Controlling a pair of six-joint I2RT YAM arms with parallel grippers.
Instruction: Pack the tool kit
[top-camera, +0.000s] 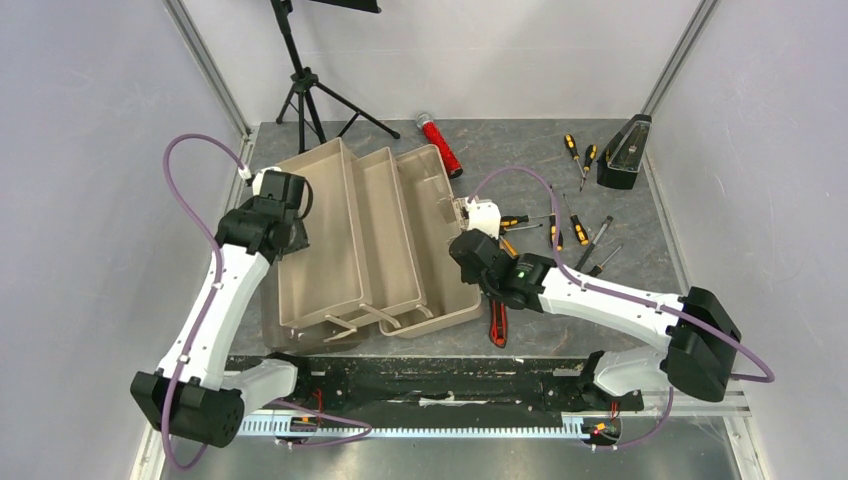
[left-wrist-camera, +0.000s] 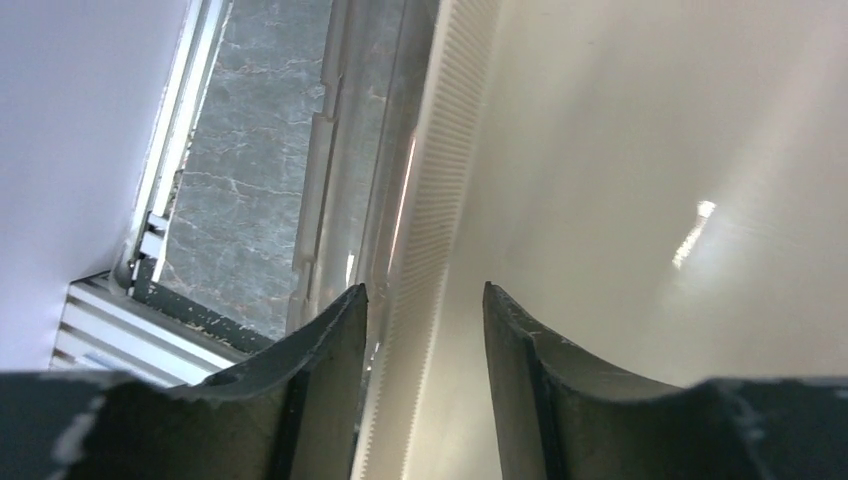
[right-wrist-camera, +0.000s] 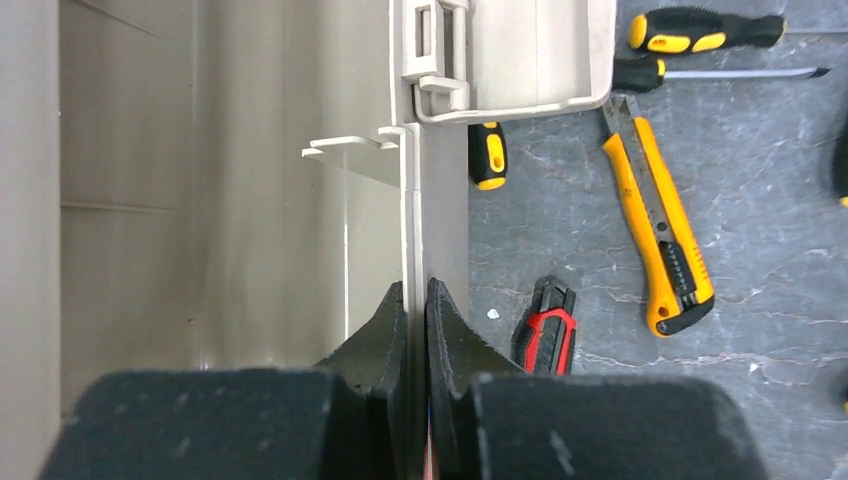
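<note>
Inside the right hand (right-wrist-camera: 417, 292) sits the toolbox (right-wrist-camera: 250, 200) wall, pinched.

The toolbox (top-camera: 320, 240) is smooth tan plastic with a soft sheen, and its left rim is finely ribbed. The table (top-camera: 520, 140) looks like matt grey marbled stone. The left gripper (left-wrist-camera: 425, 290) has dull black fingers (left-wrist-camera: 330, 380), scuffed pale at the edges. The yellow utility knife (right-wrist-camera: 655, 215) is glossy plastic, and the screwdriver (right-wrist-camera: 640, 73) beside it has a bare metal shaft.

The left arm (top-camera: 215, 290) reaches forward with jaws parted, the right arm (top-camera: 610, 298) bends inward, jaws clamped.
</note>
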